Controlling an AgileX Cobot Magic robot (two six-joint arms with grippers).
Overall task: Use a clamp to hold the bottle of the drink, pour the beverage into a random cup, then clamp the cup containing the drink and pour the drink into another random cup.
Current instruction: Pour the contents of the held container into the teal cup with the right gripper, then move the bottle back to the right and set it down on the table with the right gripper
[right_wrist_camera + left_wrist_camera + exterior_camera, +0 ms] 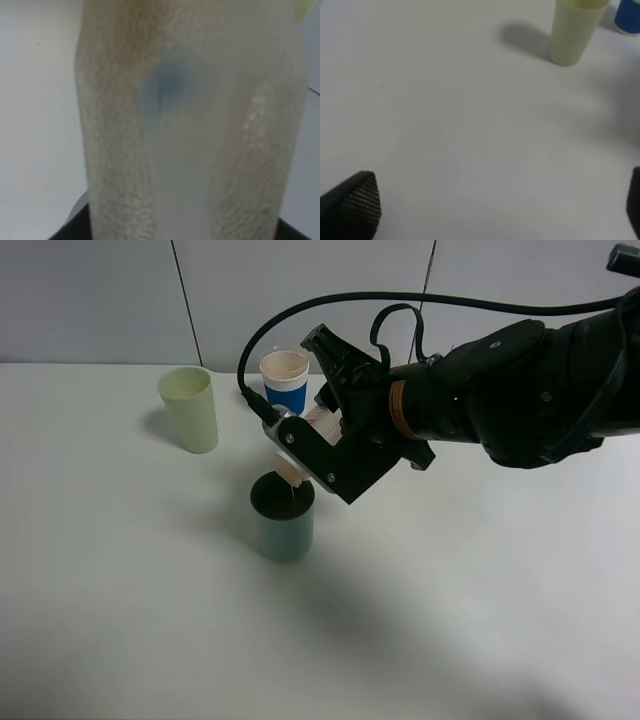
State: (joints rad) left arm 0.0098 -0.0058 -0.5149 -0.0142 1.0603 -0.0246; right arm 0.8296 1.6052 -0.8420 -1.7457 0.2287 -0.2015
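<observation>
The right gripper point(308, 438) is pressed shut on a translucent plastic drink bottle point(292, 469), which is held tilted with its mouth over the opening of a dark green cup point(283, 528). In the right wrist view the frame is filled by the bottle's textured wall point(190, 130). A blue-and-white paper cup point(284, 385) is seen just behind the gripper. A pale green plastic cup point(190, 410) stands apart, towards the left arm's side. Both rear cups are set near the white table's point(120, 600) back edge, where the wall begins. Broad bare tabletop is shown in front of the dark cup and on both sides. The left gripper point(495, 202) is spread wide above bare table, with nothing between its fingers.
</observation>
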